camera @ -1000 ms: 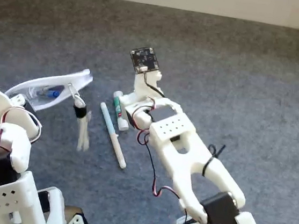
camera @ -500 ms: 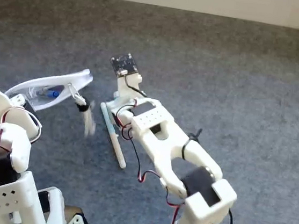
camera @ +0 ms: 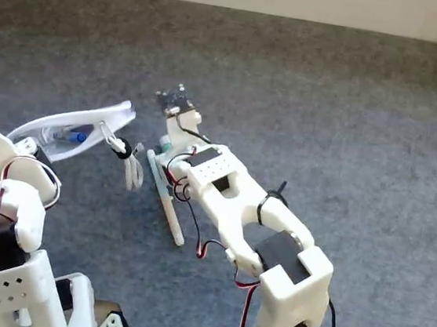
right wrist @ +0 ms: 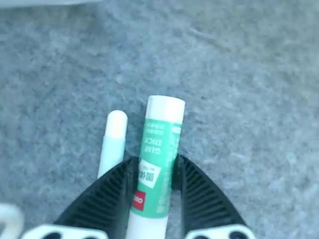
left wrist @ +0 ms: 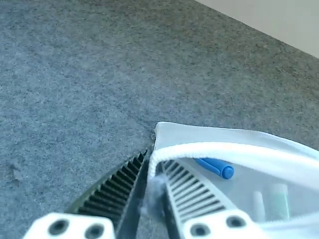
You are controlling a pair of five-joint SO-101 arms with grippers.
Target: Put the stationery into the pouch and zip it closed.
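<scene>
R gripper point(right wrist: 152, 167) clamped on glue point(right wrist: 160, 144), 2 fingers against its sides, low over carpet point(right wrist: 249, 74), just beside white pen point(right wrist: 113, 139); can't tell if glue's lifted. L gripper point(left wrist: 152, 160) pinched tight on pouch point(left wrist: 249, 149) rim, mouth gaping, blue pen point(left wrist: 215, 168) inside.

Grey carpeted desk point(camera: 351, 108), stationery lying left of middle.
Translucent white pouch point(camera: 112, 113) is held up in the left gripper at far left, its white cord loop point(camera: 132, 171) dangling. A white and pale blue pen point(camera: 166, 197) lies just beside the loop. A green-labelled glue stick point(right wrist: 158, 159) lies alongside the pen, roughly parallel.
</scene>
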